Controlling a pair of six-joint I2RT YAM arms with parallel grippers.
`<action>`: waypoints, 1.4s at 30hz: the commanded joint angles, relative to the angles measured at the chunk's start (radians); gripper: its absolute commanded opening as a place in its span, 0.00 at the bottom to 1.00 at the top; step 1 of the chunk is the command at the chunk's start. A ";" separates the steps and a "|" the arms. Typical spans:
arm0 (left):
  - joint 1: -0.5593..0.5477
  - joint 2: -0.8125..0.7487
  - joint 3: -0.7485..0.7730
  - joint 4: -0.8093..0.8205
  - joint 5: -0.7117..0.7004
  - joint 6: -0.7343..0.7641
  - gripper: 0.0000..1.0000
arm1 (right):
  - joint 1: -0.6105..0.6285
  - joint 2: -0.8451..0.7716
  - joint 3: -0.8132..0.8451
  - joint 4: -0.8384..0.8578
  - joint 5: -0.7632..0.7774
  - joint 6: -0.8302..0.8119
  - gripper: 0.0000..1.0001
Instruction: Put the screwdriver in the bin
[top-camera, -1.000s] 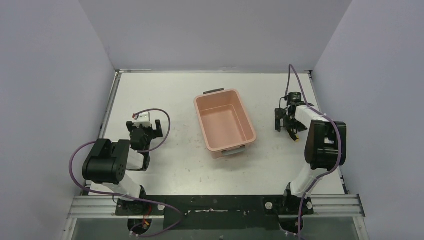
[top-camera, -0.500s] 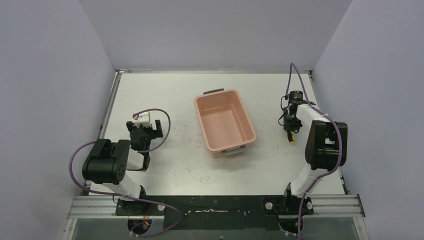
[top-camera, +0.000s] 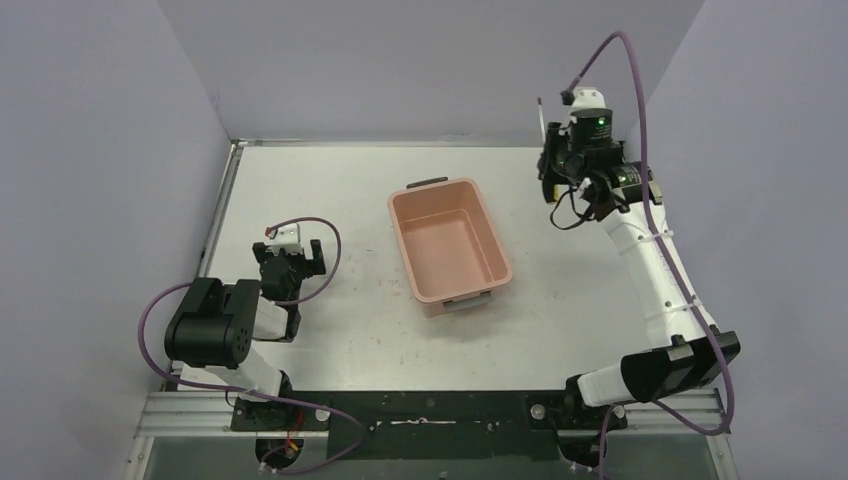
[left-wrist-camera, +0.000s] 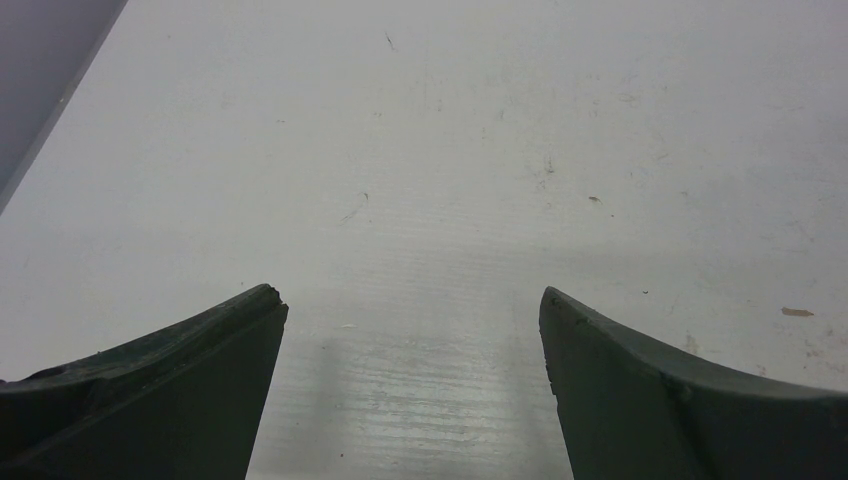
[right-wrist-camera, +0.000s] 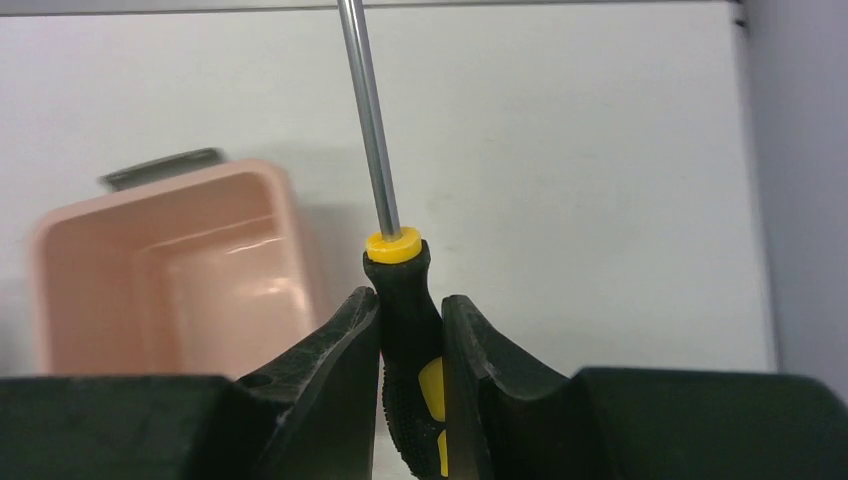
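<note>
Two-arm workcell seen from above and from each wrist. The right gripper (right-wrist-camera: 411, 305) is clamped on the black-and-yellow handle of the screwdriver (right-wrist-camera: 397, 262), one finger on each side just below the yellow collar. The slim metal shaft projects straight out beyond the fingertips. In the top view the right arm reaches toward the far right corner of the table (top-camera: 330, 190), carrying the tool in the air. Its shaft shows as a thin line against the back wall. The bin (top-camera: 404, 245), a salmon-pink tub, rests near the table's middle, to the left of the held screwdriver and apart from it. The left gripper (left-wrist-camera: 412, 300) hangs low over the table's left side, jaws apart
</note>
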 joint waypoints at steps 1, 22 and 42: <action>0.006 0.008 0.026 0.037 0.007 -0.009 0.97 | 0.212 -0.032 0.046 0.046 -0.015 0.131 0.00; 0.006 0.008 0.028 0.035 0.007 -0.010 0.97 | 0.526 0.292 -0.342 0.316 -0.076 0.246 0.00; 0.006 0.007 0.027 0.035 0.007 -0.009 0.97 | 0.541 0.376 -0.232 0.240 0.032 0.235 0.73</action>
